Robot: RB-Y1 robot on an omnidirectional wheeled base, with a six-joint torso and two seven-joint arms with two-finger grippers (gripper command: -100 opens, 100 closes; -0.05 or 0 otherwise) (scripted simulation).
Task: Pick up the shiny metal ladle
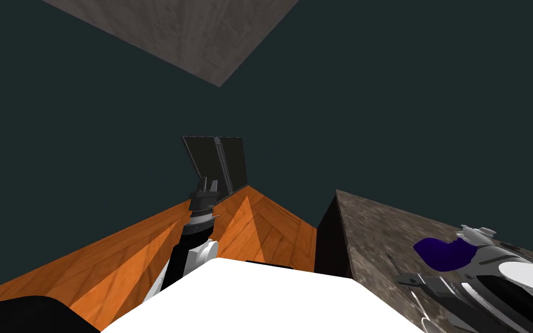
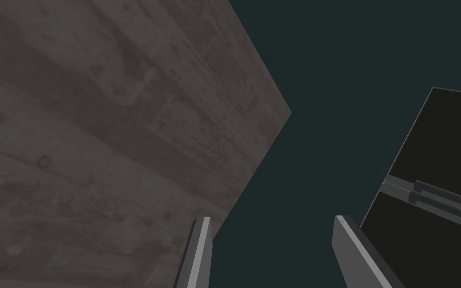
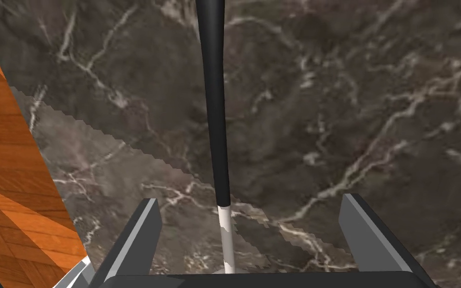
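Observation:
The ladle lies on a dark marble counter. Its long black handle joins a thin shiny metal shaft that runs down between my right fingers and under the gripper body. My right gripper hovers just over it, open, one finger on each side of the shaft and neither touching it. The bowl is hidden. In the head view the right gripper hangs low over the counter at the right. My left gripper is raised in front of my chest, and its fingers stand open and hold nothing.
The counter's left edge drops to an orange wooden floor, also beside the right gripper. A purple object sits by my right wrist. A dark two-panel appliance stands ahead against a dark teal wall.

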